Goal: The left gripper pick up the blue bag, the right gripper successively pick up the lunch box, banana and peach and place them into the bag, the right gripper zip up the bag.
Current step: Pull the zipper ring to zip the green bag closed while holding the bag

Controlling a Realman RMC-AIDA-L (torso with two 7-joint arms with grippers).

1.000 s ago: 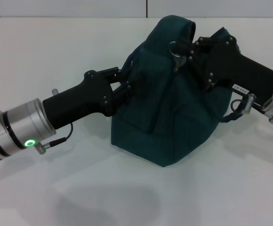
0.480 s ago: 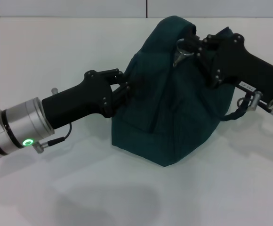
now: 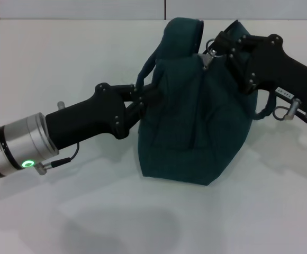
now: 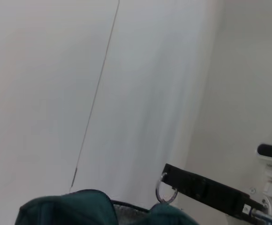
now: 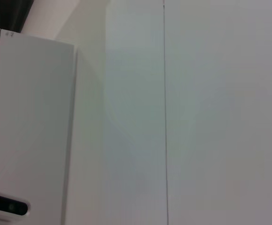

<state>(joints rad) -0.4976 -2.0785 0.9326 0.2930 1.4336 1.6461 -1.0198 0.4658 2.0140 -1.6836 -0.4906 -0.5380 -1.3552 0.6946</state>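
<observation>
The blue bag (image 3: 196,121) sits in the middle of the white tabletop (image 3: 90,222). It stands tall, with its flat bottom on the tabletop and its top pulled up into a point near the back edge. No food shows anywhere outside the bag.

The left hand (image 3: 145,95) comes in from the left side, low and nearly flat. Its black fingers are clenched on the bag's left side, just under a loop handle (image 3: 145,69). The silver wrist with the green light (image 3: 27,163) stays well away from the bag, near the left edge of the tabletop.

The right hand (image 3: 213,48) comes in from the right side, up high. Its fingertips are clenched on the metal ring pull (image 3: 208,57) of the zipper, right at the top of the bag. In the left wrist view the ring (image 4: 164,193) hangs from the tip of that black hand, just above the bag's top edge (image 4: 65,208). A second loop handle (image 3: 264,108) hangs down on the right, under the right hand's body.

There is lots of open tabletop in front of the bag and to the left. Behind the bag the tabletop ends at a pale wall (image 3: 90,8). The right wrist view shows a white wall, a white cabinet (image 5: 28,117) and a black camera with pink lights.
</observation>
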